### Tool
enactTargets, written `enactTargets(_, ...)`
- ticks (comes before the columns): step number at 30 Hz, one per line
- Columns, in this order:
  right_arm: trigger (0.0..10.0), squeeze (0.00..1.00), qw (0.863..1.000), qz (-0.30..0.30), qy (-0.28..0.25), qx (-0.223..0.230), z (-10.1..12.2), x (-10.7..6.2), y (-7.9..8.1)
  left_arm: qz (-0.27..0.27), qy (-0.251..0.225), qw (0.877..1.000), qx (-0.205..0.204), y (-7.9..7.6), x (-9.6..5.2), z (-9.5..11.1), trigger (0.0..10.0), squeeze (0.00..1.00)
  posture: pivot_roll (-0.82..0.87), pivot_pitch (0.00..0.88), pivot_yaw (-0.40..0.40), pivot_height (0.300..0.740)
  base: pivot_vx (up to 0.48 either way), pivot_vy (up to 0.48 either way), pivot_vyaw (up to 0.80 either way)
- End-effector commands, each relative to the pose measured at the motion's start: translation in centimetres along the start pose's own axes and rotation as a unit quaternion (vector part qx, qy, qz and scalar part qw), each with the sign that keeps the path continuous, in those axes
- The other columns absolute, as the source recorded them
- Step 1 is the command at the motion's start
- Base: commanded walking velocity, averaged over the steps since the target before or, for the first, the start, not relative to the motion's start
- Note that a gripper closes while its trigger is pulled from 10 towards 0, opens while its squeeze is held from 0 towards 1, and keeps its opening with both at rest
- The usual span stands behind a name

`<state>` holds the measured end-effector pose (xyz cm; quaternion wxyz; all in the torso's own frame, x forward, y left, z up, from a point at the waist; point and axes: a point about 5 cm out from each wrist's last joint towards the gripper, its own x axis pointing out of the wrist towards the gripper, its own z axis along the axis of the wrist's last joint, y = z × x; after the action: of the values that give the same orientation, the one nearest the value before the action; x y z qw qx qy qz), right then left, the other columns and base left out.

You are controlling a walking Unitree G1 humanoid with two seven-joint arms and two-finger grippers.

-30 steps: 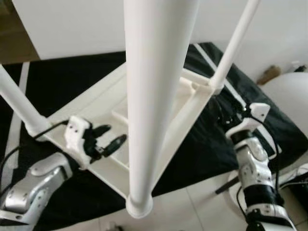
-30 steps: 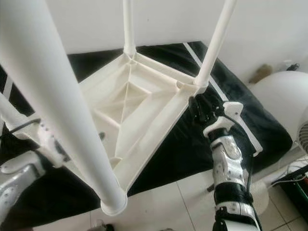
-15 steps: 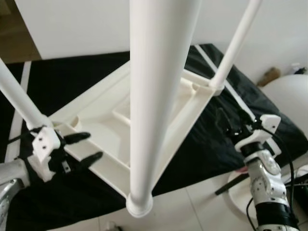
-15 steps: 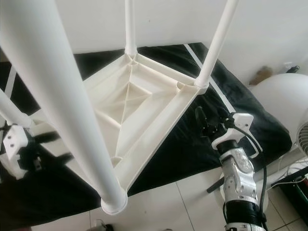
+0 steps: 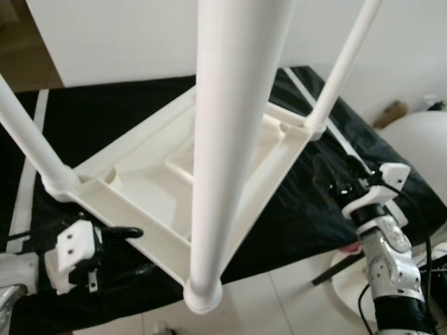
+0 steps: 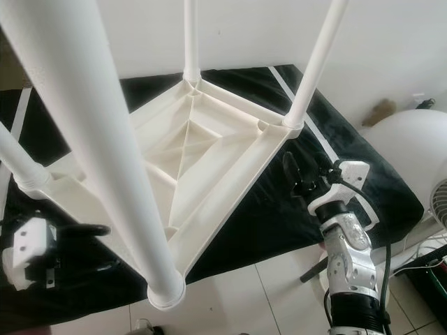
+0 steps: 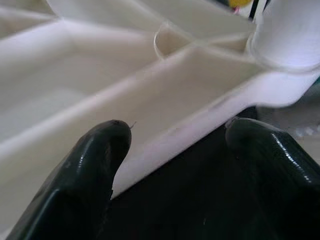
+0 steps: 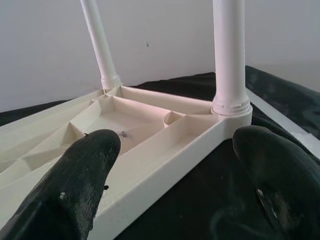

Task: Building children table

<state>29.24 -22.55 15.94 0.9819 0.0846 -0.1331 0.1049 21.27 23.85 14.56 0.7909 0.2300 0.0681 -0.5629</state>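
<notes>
Lay upside down on a black mat [image 6: 363, 174]: a white plastic children table [image 6: 202, 160], ribbed underside facing up, with raised ribs fanning across the hollow of the top. Stood four round white legs, one at each corner, all pointing straight up, long axes vertical. Rose nearest the camera one leg [image 5: 227, 139], thick and looming, its ringed socket at the table's near corner, which overhung the mat's near edge above a pale tiled floor [image 6: 265, 300]. Stood the far leg [image 6: 190, 38] near a white wall [image 6: 244, 31], another leg [image 6: 314, 59] toward the mat's right edge, and the fourth [image 5: 31, 139] toward the mat's left edge.

Hung low over the mat near the table's left corner the left gripper [image 5: 129, 248], fingers spread apart and grasping nothing, one black finger [image 7: 95, 165] over the table's rim and the other over the mat just outside it. Hovered over the mat beside the table's right edge, below the right leg, the right gripper [image 6: 304, 178], fingers [image 8: 85, 180] likewise parted and empty, aimed toward the table's rim without touching it.
</notes>
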Motion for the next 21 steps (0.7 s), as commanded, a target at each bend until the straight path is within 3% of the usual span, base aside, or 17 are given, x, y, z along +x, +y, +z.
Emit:
enactTargets(1,10.0,0.00,1.000,-0.005,0.002,0.002,0.1,-0.3,-0.1,-0.023,0.022,0.999,0.009,0.0,0.2,-0.5,10.0,0.00,0.03,0.070,-0.030,0.740,0.000,0.000,0.00)
enactTargets(13,10.0,0.00,1.000,-0.011,0.005,0.000,0.2,-0.4,0.0,0.029,0.074,0.997,0.011,2.4,0.8,-2.0,10.0,0.00,0.03,0.078,-0.024,0.740,0.000,0.000,0.00)
enactTargets(21,10.0,0.00,1.000,-0.003,0.014,-0.009,0.3,-0.5,0.1,0.059,0.141,0.987,-0.039,4.3,0.7,-3.4,10.0,0.00,0.02,0.084,-0.026,0.740,0.000,0.000,0.00)
